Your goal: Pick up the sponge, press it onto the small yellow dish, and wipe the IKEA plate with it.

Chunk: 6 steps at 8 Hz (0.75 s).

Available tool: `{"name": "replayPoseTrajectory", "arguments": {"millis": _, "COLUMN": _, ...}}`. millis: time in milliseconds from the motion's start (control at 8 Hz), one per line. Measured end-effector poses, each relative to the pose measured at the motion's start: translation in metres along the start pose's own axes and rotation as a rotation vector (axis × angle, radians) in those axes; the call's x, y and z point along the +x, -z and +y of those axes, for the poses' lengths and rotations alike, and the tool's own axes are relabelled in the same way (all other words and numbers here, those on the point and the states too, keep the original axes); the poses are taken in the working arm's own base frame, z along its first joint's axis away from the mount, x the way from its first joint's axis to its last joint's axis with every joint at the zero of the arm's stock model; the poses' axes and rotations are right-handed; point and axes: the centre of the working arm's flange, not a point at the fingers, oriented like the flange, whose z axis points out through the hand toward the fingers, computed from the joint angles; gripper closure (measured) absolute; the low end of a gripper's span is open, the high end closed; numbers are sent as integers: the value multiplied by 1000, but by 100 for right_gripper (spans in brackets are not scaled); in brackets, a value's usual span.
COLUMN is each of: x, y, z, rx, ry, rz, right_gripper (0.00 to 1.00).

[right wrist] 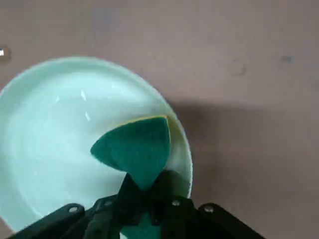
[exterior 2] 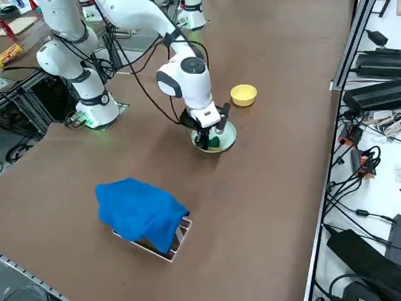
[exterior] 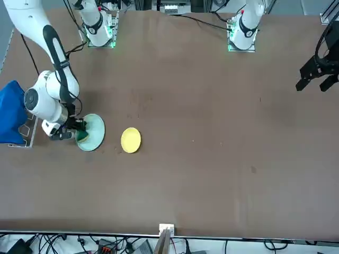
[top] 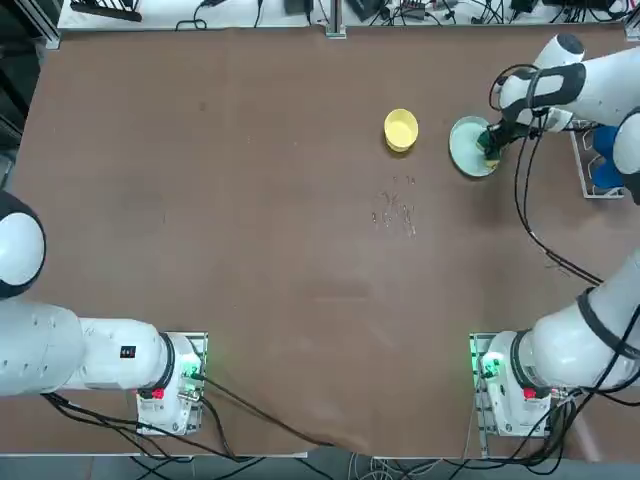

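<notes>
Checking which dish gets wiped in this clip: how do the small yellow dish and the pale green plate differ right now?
The small yellow dish is bright yellow, bowl-like and smaller; the IKEA plate is pale mint, flatter and slightly larger. The dish stands alone with nothing in it, while the plate has the sponge on it, gripped by the right gripper. Both are round and sit side by side, apart, on the brown table.

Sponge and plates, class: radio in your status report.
Right pincer shut on sponge, over mint-green plate. Sponge inside plate's rim. Yellow dish sits apart. Nothing in the way.
</notes>
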Motion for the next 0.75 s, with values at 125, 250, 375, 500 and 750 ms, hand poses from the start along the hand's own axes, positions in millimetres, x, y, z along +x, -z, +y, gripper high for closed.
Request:
{"name": "replayPoseTrajectory", "arguments": {"millis": 125, "x": 15, "y": -2, "z": -4, "rx": 2, "ry": 12, "rz": 13, "right_gripper": 91}}
{"name": "replayPoseTrajectory", "arguments": {"millis": 250, "x": 27, "y": -2, "z": -14, "rx": 17, "ry": 20, "rz": 28, "right_gripper": 91}}
{"name": "replayPoseTrajectory", "arguments": {"millis": 375, "x": 36, "y": -3, "z": -30, "rx": 44, "ry": 22, "rz": 40, "right_gripper": 91}}
{"name": "replayPoseTrajectory", "arguments": {"millis": 500, "x": 40, "y": -5, "z": -50, "rx": 70, "ry": 14, "rz": 40, "right_gripper": 91}}
{"name": "replayPoseTrajectory", "arguments": {"millis": 750, "x": 43, "y": -8, "z": -85, "rx": 88, "ry": -11, "rz": 32, "right_gripper": 91}}
